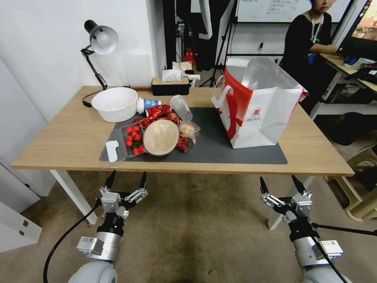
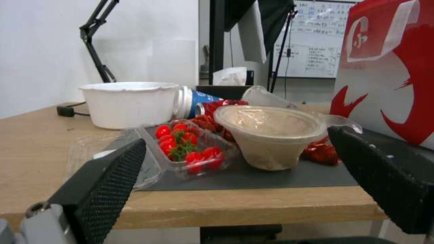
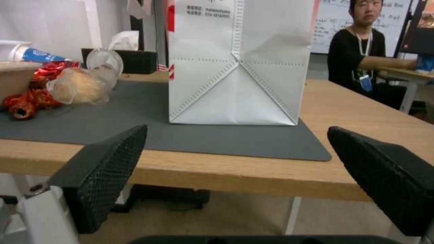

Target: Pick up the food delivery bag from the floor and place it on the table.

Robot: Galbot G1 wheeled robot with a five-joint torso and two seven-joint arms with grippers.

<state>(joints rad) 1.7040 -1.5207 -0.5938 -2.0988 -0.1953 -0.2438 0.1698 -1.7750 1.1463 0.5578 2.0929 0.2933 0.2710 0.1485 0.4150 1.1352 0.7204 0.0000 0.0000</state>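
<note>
Left gripper (image 1: 125,177): at 7 o'clock in our head view, held over the floor (image 1: 196,236) just short of the table (image 1: 59,145) edge; jaws spread wide, nothing between them.
Right gripper (image 1: 280,181): at 5 o'clock, same height, jaws likewise spread and empty. We judge both arms are simply clear of the work, since the bag needs no more holding.
Bag (image 1: 259,106): upright on the mat (image 1: 220,149), at 1 o'clock from centre, mouth open with foil lining showing. We cannot see inside it. We judge the placing done.
Mat: likely there to mark the work zone; the bag's base sits wholly on it.
Clear tray (image 1: 131,141): at 12 o'clock from the left gripper, lid open, holding cherry tomatoes.
Brown bowl (image 1: 161,136): tilted beside the tray, its contents unclear.
White bowl (image 1: 114,104): farther back, at 11 o'clock; looks empty.
Tissue box (image 1: 171,84): at the far edge, a tissue poking out.
</note>
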